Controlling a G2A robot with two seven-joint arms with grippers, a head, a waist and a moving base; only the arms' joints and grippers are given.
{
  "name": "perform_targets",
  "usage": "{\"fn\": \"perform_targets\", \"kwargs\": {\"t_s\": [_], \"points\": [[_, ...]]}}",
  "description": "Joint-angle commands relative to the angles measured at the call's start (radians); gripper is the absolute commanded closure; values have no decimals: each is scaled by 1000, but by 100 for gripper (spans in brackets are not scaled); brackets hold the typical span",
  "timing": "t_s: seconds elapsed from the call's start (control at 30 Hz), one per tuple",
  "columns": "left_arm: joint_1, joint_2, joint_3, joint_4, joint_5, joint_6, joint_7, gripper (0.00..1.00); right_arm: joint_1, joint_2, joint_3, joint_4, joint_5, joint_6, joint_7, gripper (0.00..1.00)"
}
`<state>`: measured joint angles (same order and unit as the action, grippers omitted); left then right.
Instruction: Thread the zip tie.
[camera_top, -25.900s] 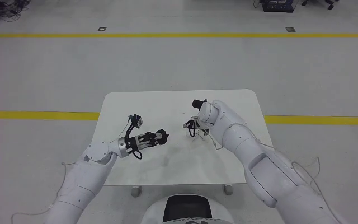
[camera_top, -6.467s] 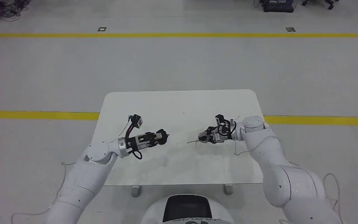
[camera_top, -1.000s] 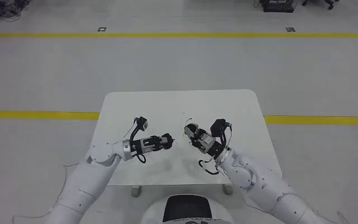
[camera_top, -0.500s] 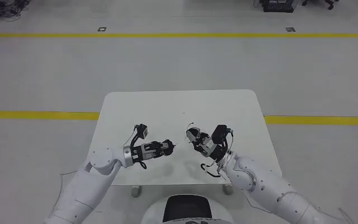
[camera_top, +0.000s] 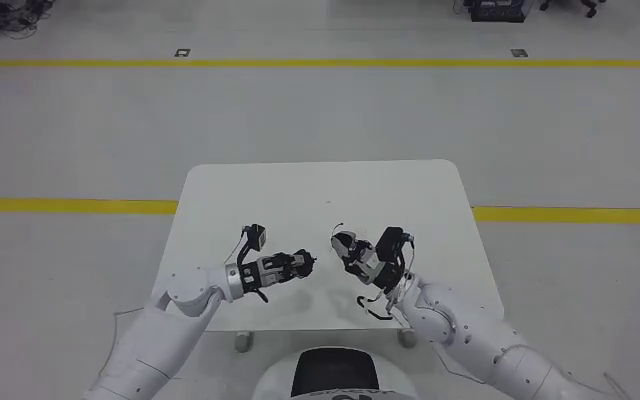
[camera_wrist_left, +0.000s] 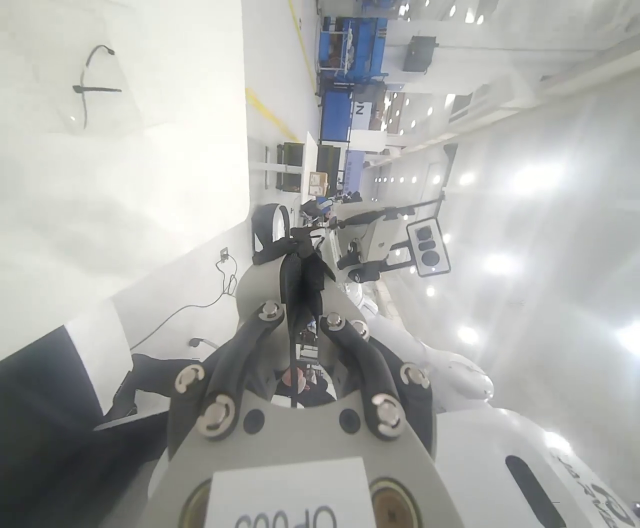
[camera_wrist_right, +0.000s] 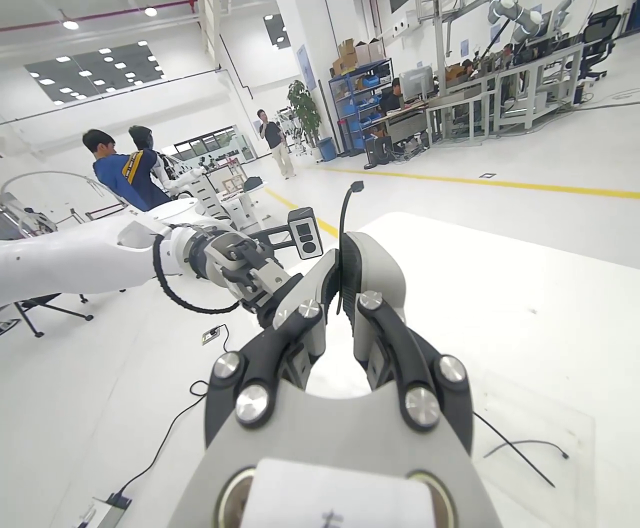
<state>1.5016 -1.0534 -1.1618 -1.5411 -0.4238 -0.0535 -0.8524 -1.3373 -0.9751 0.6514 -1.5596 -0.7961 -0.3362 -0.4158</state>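
Note:
My right gripper (camera_top: 343, 244) (camera_wrist_right: 342, 252) is shut on a black zip tie (camera_wrist_right: 344, 220), held above the white table (camera_top: 300, 190). The tie's square head (camera_wrist_right: 358, 187) (camera_top: 339, 227) sticks up past the fingertips. Facing it from a short gap is my left gripper (camera_top: 306, 262) (camera_wrist_left: 301, 270) (camera_wrist_right: 252, 272), shut on a thin black strap (camera_wrist_left: 292, 360) that runs back between its fingers. In the left wrist view the right gripper (camera_wrist_left: 300, 240) sits just beyond the left fingertips. Whether the strap's tip touches the tie's head is hidden.
Loose black zip ties (camera_wrist_right: 525, 452) (camera_wrist_left: 92, 87) lie on a transparent sheet on the table beside the right arm. The table's front edge (camera_top: 330, 327) lies close below both grippers. The far half of the table is bare.
Both grippers have drifted toward the table's front edge. The left gripper has moved right, and the gap between the two has narrowed. Each keeps its hold.

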Motion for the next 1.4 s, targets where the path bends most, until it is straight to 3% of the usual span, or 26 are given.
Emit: {"fn": "perform_targets", "kwargs": {"t_s": [0.0,0.3,0.53,1.37], "points": [[-1,0,6,-1,9,1,13,100,-6,-4,0,11,-8,-4,-22,100],[-1,4,20,-28,10,13,26,100,-17,-19,-5,35,-20,-4,-62,100],[-1,4,20,-28,10,13,26,100,-20,-22,-1,29,-21,6,-51,100],[-1,4,20,-28,10,13,26,100,-10,-83,-1,69,-66,-4,-29,100]]}}
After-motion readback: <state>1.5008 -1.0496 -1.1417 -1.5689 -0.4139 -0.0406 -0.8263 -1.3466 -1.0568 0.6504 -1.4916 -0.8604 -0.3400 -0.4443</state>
